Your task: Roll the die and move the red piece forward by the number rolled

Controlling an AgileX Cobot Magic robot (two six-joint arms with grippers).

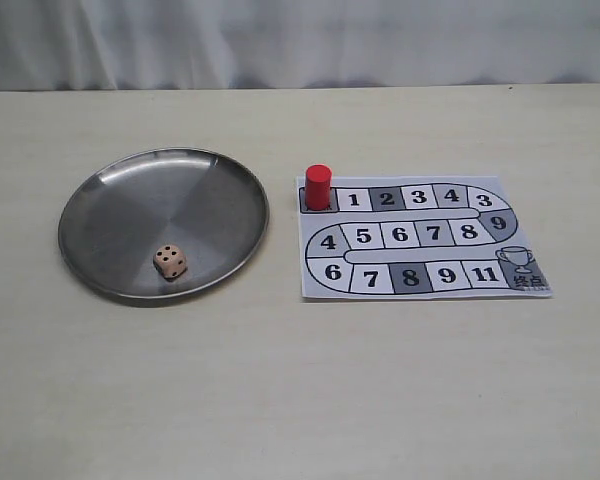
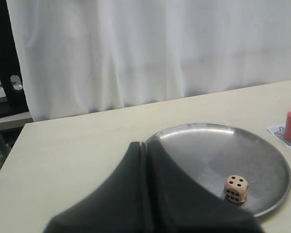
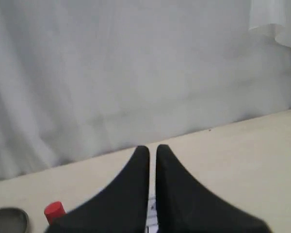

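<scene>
The die (image 1: 169, 261) is a pale wooden cube lying at rest in the near part of a round steel plate (image 1: 130, 200), with several dark pips on top. The red piece (image 1: 318, 187) stands upright on the dark square at the board's (image 1: 420, 262) far left corner, beside square 1. Neither gripper shows in the exterior view. In the left wrist view my left gripper (image 2: 145, 145) is shut and empty, back from the plate (image 2: 208, 145) and apart from the die (image 2: 236, 188). My right gripper (image 3: 152, 149) is shut on nothing, with the red piece (image 3: 54, 211) far off to one side.
The board is a paper sheet with a winding track of numbered squares ending at a trophy (image 1: 519, 260). Plate and board lie side by side on a pale table (image 1: 300, 400). A white curtain (image 1: 300, 40) hangs behind the table's far edge.
</scene>
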